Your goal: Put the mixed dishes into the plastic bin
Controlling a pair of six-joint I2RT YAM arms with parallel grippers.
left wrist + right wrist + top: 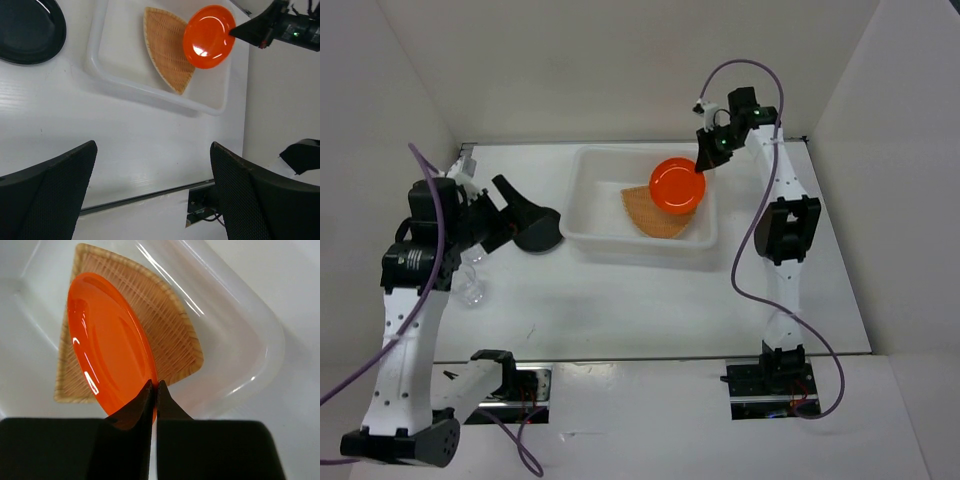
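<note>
Orange plate [107, 345] gripped in our right pincer [154, 389] over basket tray [175, 335] in bin [260, 340]; next we lower, release. Left pincer [152, 147] spread wide, empty.

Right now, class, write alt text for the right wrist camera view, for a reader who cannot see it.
The right gripper, jaws shut, pinches the near rim of a glossy orange plate and holds it tilted over a translucent white plastic bin. A tan woven basket tray lies on the bin's floor behind the plate.
</note>
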